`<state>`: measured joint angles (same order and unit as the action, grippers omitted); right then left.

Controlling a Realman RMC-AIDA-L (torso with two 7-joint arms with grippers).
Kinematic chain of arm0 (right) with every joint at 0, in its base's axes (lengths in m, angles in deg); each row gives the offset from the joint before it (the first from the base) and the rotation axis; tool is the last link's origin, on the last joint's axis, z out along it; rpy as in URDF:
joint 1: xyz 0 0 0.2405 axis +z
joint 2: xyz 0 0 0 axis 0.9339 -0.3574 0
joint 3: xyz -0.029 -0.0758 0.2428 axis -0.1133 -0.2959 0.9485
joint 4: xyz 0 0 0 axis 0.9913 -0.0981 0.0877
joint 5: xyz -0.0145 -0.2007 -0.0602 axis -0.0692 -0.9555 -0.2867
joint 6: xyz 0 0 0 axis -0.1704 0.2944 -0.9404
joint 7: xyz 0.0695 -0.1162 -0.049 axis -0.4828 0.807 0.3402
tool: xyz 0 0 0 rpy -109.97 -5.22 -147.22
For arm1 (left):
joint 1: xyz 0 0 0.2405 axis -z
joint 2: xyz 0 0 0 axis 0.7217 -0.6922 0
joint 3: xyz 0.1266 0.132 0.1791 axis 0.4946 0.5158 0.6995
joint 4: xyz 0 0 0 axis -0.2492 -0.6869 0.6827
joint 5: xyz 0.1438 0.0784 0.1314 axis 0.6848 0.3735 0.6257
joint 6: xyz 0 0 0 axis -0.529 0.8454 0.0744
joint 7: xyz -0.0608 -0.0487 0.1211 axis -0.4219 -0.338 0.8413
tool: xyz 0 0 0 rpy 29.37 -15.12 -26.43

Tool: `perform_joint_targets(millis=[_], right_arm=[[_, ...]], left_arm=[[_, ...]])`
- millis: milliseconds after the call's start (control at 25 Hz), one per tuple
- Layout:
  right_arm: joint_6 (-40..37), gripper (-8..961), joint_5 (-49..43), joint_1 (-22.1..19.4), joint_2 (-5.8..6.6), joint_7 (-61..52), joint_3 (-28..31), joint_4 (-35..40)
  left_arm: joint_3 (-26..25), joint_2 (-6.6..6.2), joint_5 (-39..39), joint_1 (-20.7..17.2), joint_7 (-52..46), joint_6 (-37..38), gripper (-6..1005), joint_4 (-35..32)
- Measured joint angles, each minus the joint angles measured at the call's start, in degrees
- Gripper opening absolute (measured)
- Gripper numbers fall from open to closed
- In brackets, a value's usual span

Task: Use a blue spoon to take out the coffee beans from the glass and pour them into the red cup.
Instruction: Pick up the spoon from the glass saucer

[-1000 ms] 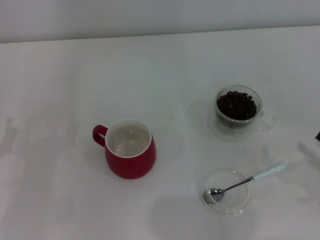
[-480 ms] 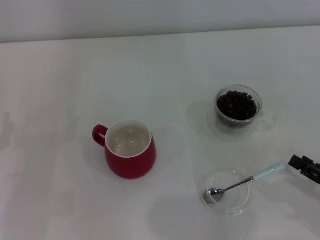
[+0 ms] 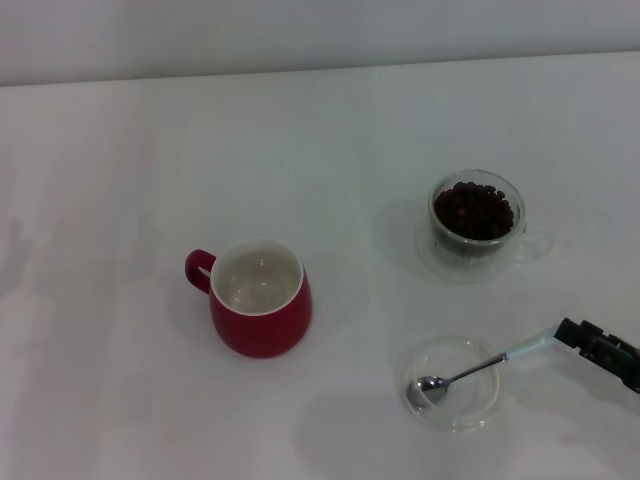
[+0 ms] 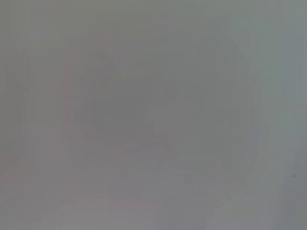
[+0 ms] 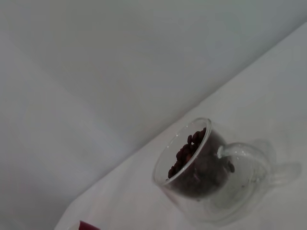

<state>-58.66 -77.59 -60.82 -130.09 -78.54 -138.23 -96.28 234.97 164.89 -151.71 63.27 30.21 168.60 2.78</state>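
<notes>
Blue spoon (image 3: 478, 367) bowl in clear dish (image 3: 452, 397) lower right, right claw (image 3: 572, 334) at its handle tip, grip cannot be told, left claw unseen.

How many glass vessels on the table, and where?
2. The glass holding the coffee beans stands far right; the shallow glass dish sits nearer the robot, in front of it, with the blue spoon resting bowl-down in it. None appear hidden.

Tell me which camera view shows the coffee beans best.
The head view: it looks down into the glass at the coffee beans. The right wrist view shows them side-on through the wall; the left wrist view shows none.
</notes>
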Motion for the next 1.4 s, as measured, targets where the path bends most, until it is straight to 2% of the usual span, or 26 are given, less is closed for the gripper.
perform_joint_targets(millis=[520,840,1040,1400], right_arm=[[1.1,869,0.0,1.4,-1.53,-0.2,-1.6,0.1],[2.4,826,0.1,1.6,-1.67,-0.6,-2.1,0.5],[2.9,595,0.3,1.8,-1.67,-1.0,-2.0,0.5],[2.9,413,0.1,2.4,-1.67,-1.8,-2.1,0.4]], left_arm=[[0.0,0.0,0.0,0.0,0.0,0.0,897,0.0],[0.0,0.0,0.0,-0.4,0.0,0.0,896,0.0],[0.0,0.0,0.0,-0.5,0.0,0.0,896,0.0],[0.0,-0.08,0.0,-0.4,0.0,0.0,896,0.0]])
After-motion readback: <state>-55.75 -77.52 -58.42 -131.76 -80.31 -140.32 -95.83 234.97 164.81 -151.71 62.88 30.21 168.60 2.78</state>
